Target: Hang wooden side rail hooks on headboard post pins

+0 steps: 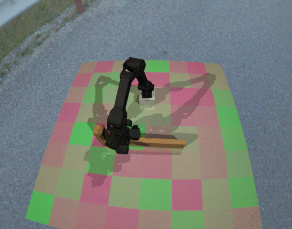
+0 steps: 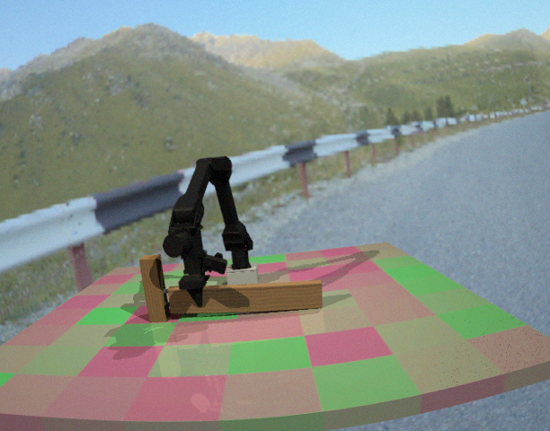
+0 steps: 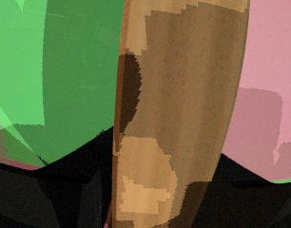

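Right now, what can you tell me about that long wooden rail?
The side rail is a straight, brown, wood-grained plank standing on its long edge, low over the checkered table. The pincer grips it near the end beside the upright headboard post. Small dark pieces show at that end; whether they sit on pins, I can't tell.
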You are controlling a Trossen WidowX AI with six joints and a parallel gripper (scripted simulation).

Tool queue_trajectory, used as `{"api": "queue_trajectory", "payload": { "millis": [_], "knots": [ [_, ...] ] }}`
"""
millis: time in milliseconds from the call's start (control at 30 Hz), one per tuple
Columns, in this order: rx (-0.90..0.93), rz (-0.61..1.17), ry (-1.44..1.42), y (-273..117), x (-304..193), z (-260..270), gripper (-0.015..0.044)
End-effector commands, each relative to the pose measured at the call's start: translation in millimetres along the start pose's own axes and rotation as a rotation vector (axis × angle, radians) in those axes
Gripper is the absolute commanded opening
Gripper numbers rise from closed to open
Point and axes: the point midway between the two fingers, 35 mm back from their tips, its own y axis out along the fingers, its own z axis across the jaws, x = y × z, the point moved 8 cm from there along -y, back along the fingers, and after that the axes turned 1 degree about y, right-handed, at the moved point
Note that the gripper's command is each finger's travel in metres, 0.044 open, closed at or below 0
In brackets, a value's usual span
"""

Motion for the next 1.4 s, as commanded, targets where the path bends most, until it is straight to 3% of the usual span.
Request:
{"api": "queue_trajectory", "payload": {
  "millis": [0, 1367],
  "knots": [
    [-0.014, 0.005, -0.003, -3.9, -1.4, -1.8, 0.0],
    [-0.014, 0.005, -0.003, -3.2, -5.9, -2.1, 0.0]
  ]
}}
